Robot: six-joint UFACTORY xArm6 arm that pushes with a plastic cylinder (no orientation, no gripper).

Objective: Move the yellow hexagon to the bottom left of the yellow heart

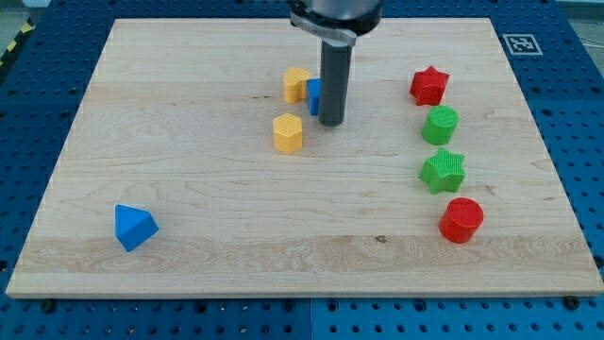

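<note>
The yellow hexagon (288,132) lies near the board's middle, toward the view's top. The yellow heart (296,85) lies just above it and slightly right. A blue block (314,95), partly hidden by my rod, touches the heart's right side; its shape cannot be made out. My tip (330,123) rests on the board just right of the hexagon and below the blue block, a small gap from the hexagon.
A red star (428,85), a green cylinder (440,125), a green star (443,171) and a red cylinder (461,220) form a column at the view's right. A blue triangle (134,227) lies at the bottom left. The wooden board (189,189) sits on a blue perforated table.
</note>
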